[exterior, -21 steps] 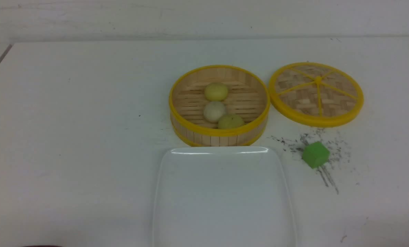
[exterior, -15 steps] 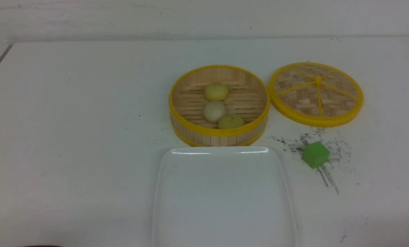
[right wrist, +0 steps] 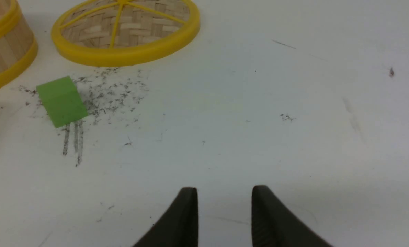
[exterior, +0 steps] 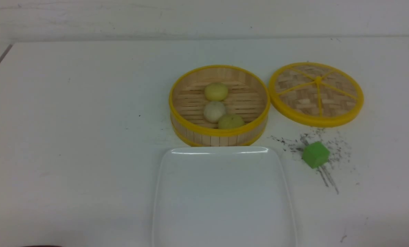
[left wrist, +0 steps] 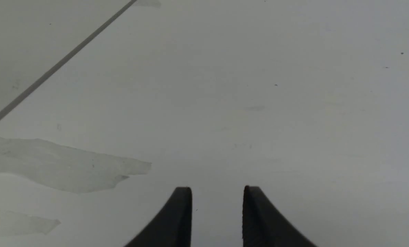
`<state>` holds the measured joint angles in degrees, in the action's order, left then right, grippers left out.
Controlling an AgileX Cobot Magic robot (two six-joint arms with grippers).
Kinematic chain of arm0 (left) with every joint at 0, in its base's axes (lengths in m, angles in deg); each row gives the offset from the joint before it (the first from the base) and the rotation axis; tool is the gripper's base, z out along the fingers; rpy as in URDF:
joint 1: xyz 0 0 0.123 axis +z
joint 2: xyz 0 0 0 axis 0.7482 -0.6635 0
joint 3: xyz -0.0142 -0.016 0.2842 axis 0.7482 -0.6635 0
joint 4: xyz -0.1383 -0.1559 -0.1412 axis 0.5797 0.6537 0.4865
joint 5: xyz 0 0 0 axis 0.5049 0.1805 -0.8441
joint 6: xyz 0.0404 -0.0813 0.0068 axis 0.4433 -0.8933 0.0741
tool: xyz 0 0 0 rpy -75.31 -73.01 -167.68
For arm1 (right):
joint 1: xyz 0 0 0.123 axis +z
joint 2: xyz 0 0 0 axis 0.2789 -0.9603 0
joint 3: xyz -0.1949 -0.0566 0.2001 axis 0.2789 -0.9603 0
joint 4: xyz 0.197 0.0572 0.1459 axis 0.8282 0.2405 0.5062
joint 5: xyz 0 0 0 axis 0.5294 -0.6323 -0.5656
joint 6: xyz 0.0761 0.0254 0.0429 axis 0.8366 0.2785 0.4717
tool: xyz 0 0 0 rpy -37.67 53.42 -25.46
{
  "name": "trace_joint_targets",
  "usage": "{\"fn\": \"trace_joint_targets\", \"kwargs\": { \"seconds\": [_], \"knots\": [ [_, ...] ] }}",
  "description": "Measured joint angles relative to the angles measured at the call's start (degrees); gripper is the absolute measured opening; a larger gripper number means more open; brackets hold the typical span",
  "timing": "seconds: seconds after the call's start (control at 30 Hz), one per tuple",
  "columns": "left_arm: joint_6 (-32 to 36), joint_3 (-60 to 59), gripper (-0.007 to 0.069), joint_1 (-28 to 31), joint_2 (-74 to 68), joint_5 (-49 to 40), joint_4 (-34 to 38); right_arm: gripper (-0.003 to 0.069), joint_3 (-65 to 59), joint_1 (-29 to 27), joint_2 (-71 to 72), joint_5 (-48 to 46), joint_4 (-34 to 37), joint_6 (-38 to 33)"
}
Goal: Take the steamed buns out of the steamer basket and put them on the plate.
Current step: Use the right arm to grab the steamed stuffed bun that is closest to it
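Buns (exterior: 214, 111) bunched close in steamer basket (exterior: 218, 139), plate (exterior: 221, 199) bare. Left jaws, right jaws both part-open, empty. Risk: grabbing one bun shoves neighbour, or jaws clip basket wall.

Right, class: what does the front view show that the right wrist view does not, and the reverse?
Only the front view: three steamed buns inside the steamer basket, and the white plate nearer the robot, with nothing on it. Only the right wrist view: the right hand, jaws apart with nothing between them. Both: the table, the basket's wall, the woven lid lying flat, the green cube and the dark scuff marks around it.
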<state>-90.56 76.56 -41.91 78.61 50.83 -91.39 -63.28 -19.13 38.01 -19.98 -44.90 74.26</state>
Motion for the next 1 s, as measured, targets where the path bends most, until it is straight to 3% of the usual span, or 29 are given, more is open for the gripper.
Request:
{"fn": "trace_joint_targets", "kwargs": {
  "seconds": [0.83, 1.0],
  "knots": [
    [0.0, 0.0, 0.0242, 0.0, 0.0, 0.0, 0.0, 0.0241, 0.0, 0.0, 0.0, 0.0, 0.0, 0.0],
    [0.0, 0.0, 0.0242, 0.0, 0.0, 0.0, 0.0, 0.0241, 0.4, 0.0, 0.0, 1.6, 3.1, 3.4]
  ]
}}
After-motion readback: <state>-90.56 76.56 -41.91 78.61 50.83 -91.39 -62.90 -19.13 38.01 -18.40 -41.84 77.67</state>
